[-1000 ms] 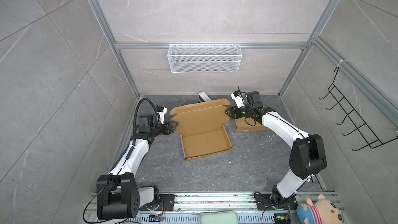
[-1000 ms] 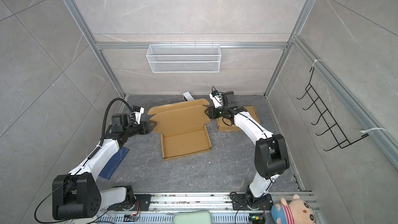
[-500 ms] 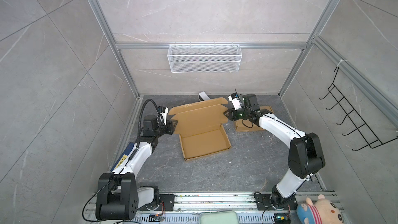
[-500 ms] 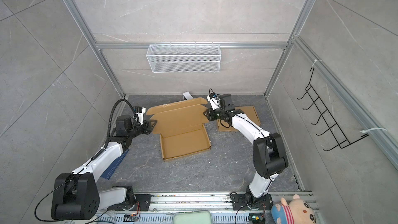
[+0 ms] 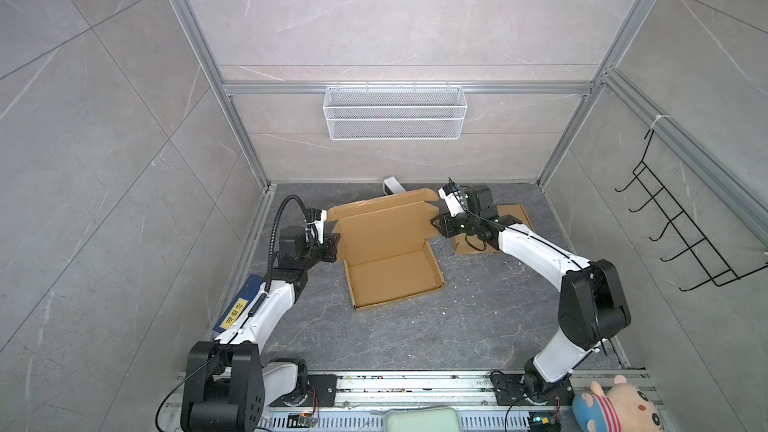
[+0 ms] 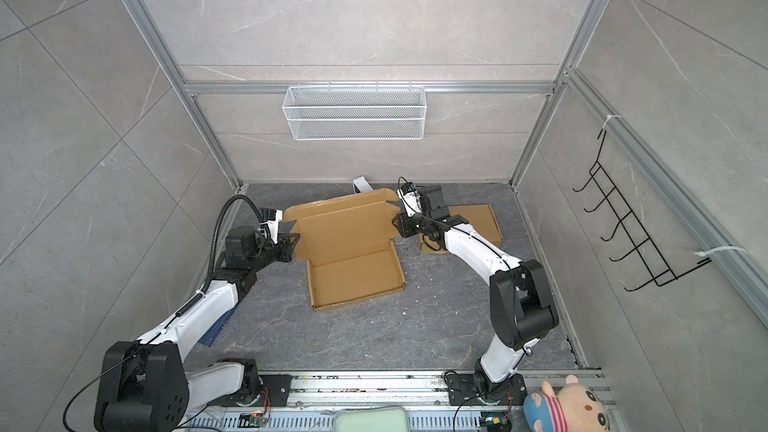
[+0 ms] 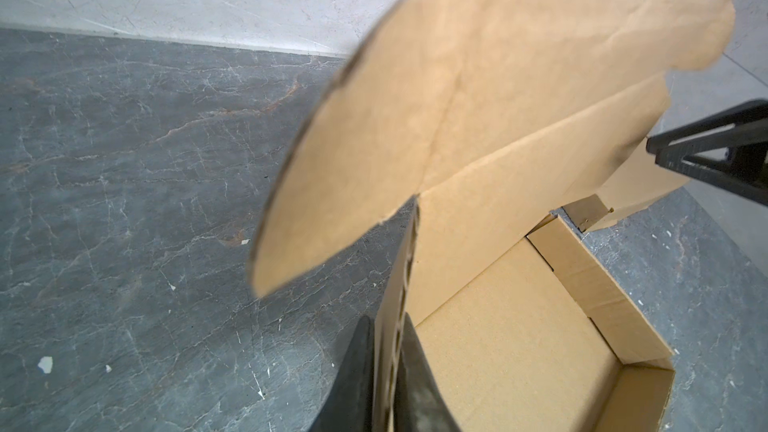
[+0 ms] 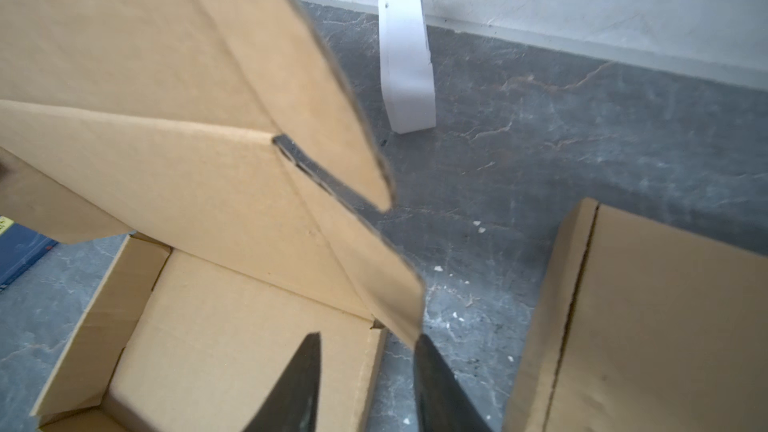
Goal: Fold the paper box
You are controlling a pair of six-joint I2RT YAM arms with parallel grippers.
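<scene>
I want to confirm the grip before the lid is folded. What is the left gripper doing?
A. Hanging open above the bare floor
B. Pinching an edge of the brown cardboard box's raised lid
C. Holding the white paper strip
B: in the left wrist view, the left gripper has its black fingers pressed on both sides of an edge of the raised lid of the brown cardboard box.
</scene>
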